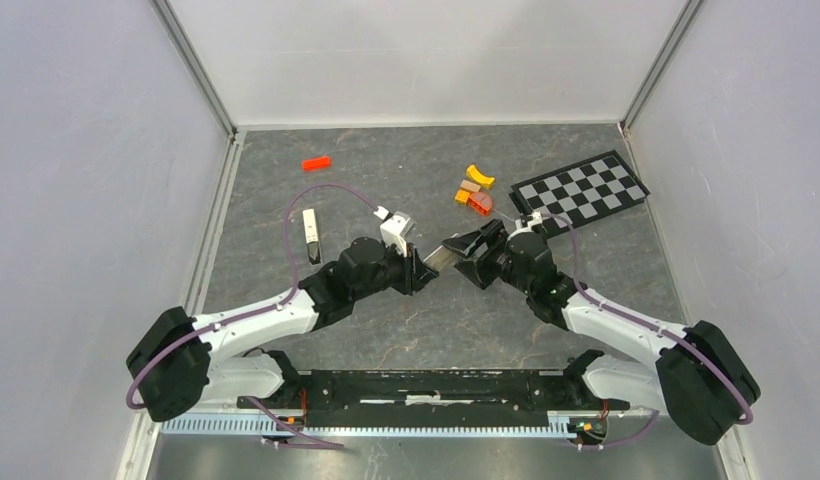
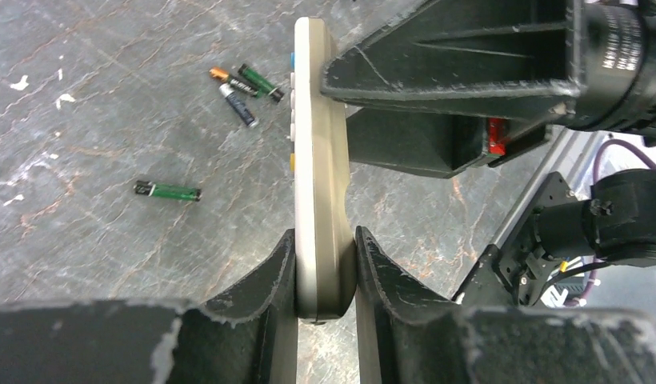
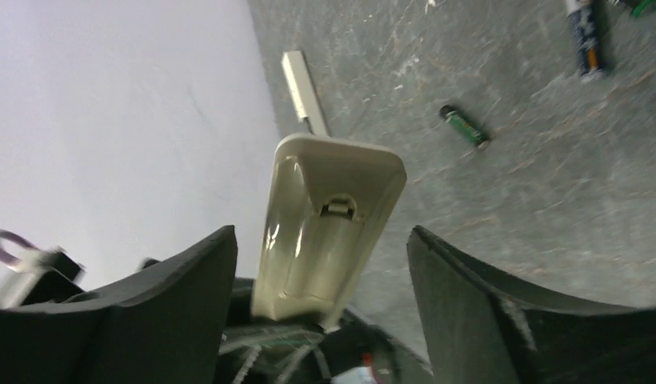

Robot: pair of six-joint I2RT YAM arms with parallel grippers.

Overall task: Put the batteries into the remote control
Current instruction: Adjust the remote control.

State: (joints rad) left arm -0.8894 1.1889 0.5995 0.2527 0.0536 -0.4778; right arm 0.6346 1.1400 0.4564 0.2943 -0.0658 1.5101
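Holding the remote control clear of the bench is the step in hand. The left jaws are clamped on the remote's left end, one finger on the button face and one on the grey-tan back, with the body standing on edge. The right jaws are wide apart, one finger to each side of the remote's right end, gripping nothing. The top view places both pairs of jaws mid-bench, between the two arms.

The battery recess faces the right wrist camera. Its cover is still on, though that view is soft. Loading is therefore judged not yet begun.

The batteries lie loose on the bench. About three sit in a tight cluster just beside the remote's button face. A single green cell lies apart from them. Neither pair of jaws holds one.

The next move calls for the right jaws to draw clear of the remote. Once the cover is off, they descend over one cell, close across its narrow body and carry it to the recess. With the remote on edge, a seated cell could drop out. Turning the recess upward first is advisable, and polarity must match the contacts.
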